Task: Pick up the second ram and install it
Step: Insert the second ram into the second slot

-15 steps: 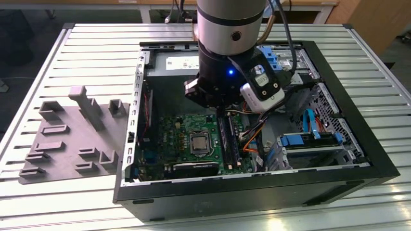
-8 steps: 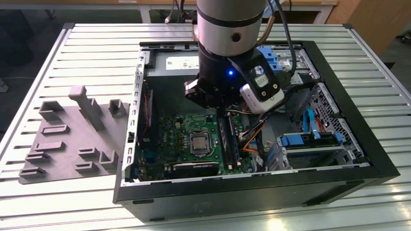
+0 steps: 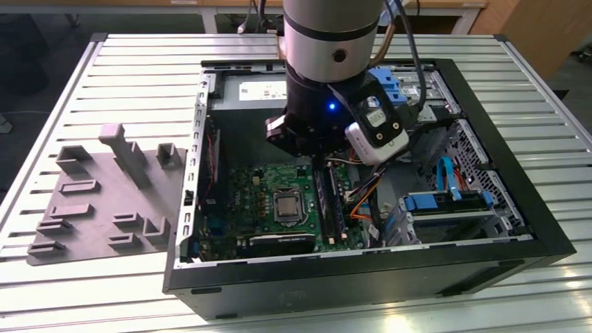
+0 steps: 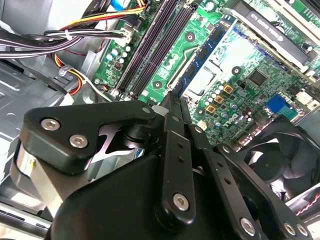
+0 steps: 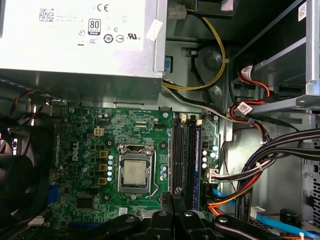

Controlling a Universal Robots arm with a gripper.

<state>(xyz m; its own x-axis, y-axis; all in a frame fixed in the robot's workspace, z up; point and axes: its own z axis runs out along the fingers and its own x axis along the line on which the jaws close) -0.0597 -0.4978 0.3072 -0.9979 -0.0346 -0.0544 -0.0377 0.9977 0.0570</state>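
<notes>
Gripper, fingers pressed together, poised over black memory slots; cables crowd one side of the slots, processor socket the other, labelled power supply beyond.

The second ram is a long, narrow, flat stick, dark with a bluish sheen. A row of small rectangular chips and pale labels runs along its face. In the second wrist view it stands on its long edge, pinched at the tip of the claw. It runs away from there alongside the black memory slots, between them and the processor socket (near the middle of the frame in the exterior view). Whether its lower edge touches a slot cannot be told.
</notes>
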